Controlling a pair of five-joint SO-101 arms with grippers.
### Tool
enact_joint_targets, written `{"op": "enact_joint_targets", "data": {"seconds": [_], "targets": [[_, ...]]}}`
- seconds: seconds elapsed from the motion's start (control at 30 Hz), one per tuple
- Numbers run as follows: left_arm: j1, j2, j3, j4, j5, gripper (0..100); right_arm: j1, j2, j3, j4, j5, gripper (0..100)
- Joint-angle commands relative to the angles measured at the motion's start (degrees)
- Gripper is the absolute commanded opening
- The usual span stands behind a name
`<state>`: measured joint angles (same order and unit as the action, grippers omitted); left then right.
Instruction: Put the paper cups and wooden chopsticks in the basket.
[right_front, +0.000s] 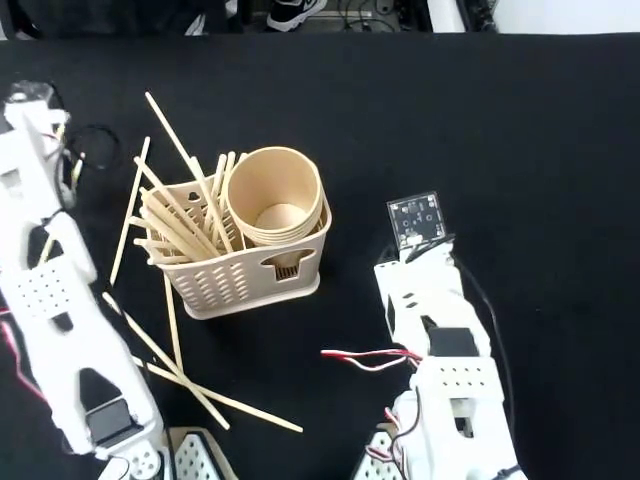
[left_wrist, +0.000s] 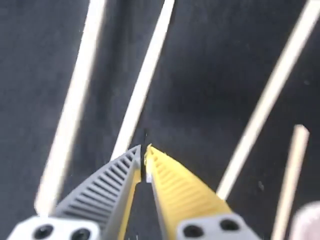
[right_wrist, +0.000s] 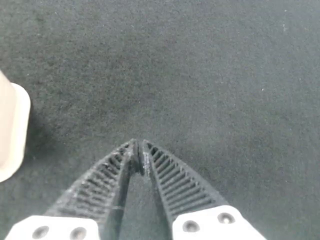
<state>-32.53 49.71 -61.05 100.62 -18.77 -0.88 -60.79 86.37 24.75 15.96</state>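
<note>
A cream slotted basket (right_front: 245, 275) holds stacked paper cups (right_front: 275, 200) and several wooden chopsticks (right_front: 180, 225). More chopsticks lie loose on the black cloth: one left of the basket (right_front: 130, 210), others crossing in front of it (right_front: 215, 395). My left arm (right_front: 45, 290) runs along the table's left edge. My left gripper (left_wrist: 145, 152) is shut low over loose chopsticks (left_wrist: 145, 80), one of which runs under its grey finger (left_wrist: 107, 185). My right gripper (right_wrist: 136, 147) is shut over bare cloth, with the basket's corner (right_wrist: 11, 130) off to one side.
My right arm (right_front: 435, 330) sits right of the basket, with its red and white wires (right_front: 365, 358) sticking out toward the loose chopsticks. Black cloth (right_front: 520, 150) covers the whole table, with open room at the back right.
</note>
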Motion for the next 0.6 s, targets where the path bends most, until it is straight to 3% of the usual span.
{"op": "enact_joint_targets", "data": {"seconds": [0.0,0.2,0.33,0.43,0.57], "targets": [[2.42,-20.22,13.85,0.00,0.97,3,0.35,0.22,-0.57,0.26,0.53,1.2],[3.82,-44.40,37.76,-8.44,0.88,3,0.35,0.22,-0.57,0.44,0.53,1.2],[1.98,-55.82,54.11,-21.27,0.44,3,0.35,0.22,-0.57,0.44,0.53,1.2],[-0.04,-57.32,61.67,-29.54,-2.11,3,0.35,0.22,-0.57,0.44,0.53,1.2],[-5.23,-51.78,62.64,-36.22,-5.19,5,0.35,0.22,-0.57,0.44,0.53,1.2]]}}
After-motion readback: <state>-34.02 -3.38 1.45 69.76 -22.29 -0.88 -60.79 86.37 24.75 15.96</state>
